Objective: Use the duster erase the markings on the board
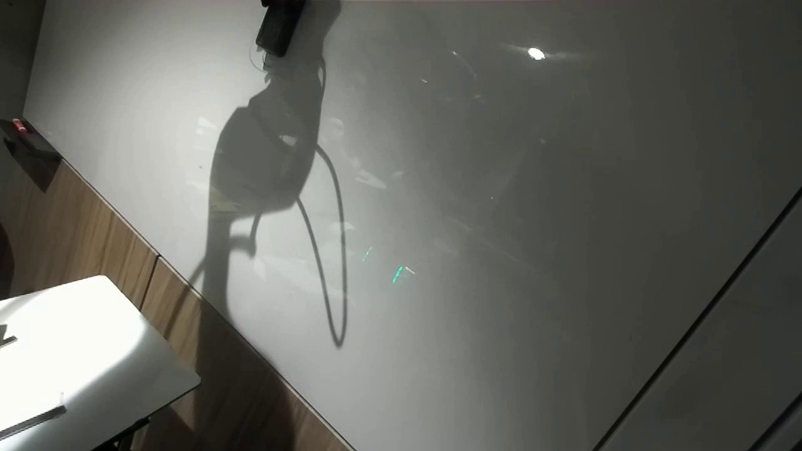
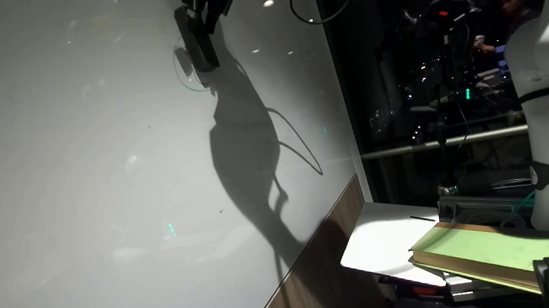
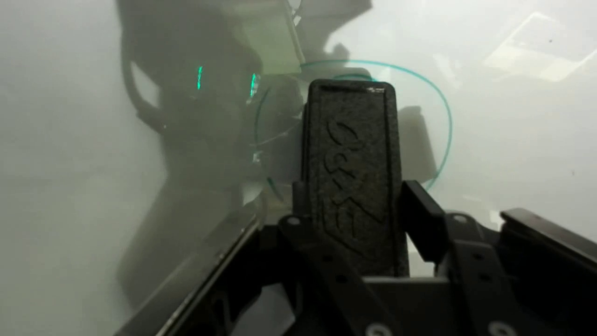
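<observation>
— Glossy grey-white board point(image 1: 463, 351), glare spots noted, a broad shadow point(image 2: 246, 147) across it. Wood panelling point(image 1: 94, 219) runs along one edge; near it stands a white table point(image 2: 389, 239), with a green book point(image 2: 485, 246) overlapping it in an exterior view.

— Any legible lettering?

— White arm point(image 2: 547, 129), dark band point(image 2: 547, 175): "FRAN" is readable, the remainder cut off at the edge of view. Characters also mark the face of the duster point(image 3: 354, 140); I cannot read them with confidence.

— Its condition?

— Black, oblong, corners rounded, a narrow border framing the face. Surface grainy, with a small bright glint at the far end. An exterior view has it at a slant.

— Location?

— In front of the board, within the loop of the markings point(image 3: 450, 126) as the wrist view has it. Those are thin green curves: a large one rounding the duster, interrupted on the shadowed side, and a shorter arc just past its end.

— Grip?

— Gripper point(image 3: 359, 205) closed on the duster, a jaw against each long side, parted by the duster's width only. The hold is toward the near end; the far end projects. Whether the duster touches the board cannot be established; a smaller shadow point(image 3: 415, 144) falls on the board just beside it.
</observation>
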Available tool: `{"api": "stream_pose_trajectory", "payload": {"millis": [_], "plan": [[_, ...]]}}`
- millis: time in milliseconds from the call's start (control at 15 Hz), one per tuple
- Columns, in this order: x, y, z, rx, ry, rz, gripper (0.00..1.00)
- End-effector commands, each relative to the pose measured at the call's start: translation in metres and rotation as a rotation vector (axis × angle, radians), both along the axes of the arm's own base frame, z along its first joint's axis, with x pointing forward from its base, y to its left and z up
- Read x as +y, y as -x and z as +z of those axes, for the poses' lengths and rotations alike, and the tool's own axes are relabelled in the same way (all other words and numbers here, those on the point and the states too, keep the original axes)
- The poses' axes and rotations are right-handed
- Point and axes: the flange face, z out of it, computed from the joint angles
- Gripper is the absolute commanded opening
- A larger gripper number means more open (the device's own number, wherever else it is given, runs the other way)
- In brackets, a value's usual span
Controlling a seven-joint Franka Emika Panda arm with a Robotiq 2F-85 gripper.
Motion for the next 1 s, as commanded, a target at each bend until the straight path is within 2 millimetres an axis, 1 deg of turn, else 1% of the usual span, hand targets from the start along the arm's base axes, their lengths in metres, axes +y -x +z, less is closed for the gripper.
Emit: {"api": "stream_pose_trajectory", "payload": {"millis": [0,133,333,400,533,800,933], "plan": [[-0.024,-0.03,0.032,-0.059,0.017,-0.048,0.27],[-0.031,-0.038,0.014,-0.029,0.026,-0.058,0.27],[-0.035,-0.044,-0.024,0.008,0.044,-0.062,0.27],[-0.038,-0.047,-0.041,0.027,0.055,-0.066,0.27],[-0.044,-0.05,-0.067,0.064,0.083,-0.082,0.27],[-0.065,-0.061,-0.125,0.141,0.133,-0.12,0.27],[-0.07,-0.061,-0.141,0.166,0.147,-0.137,0.27]]}}
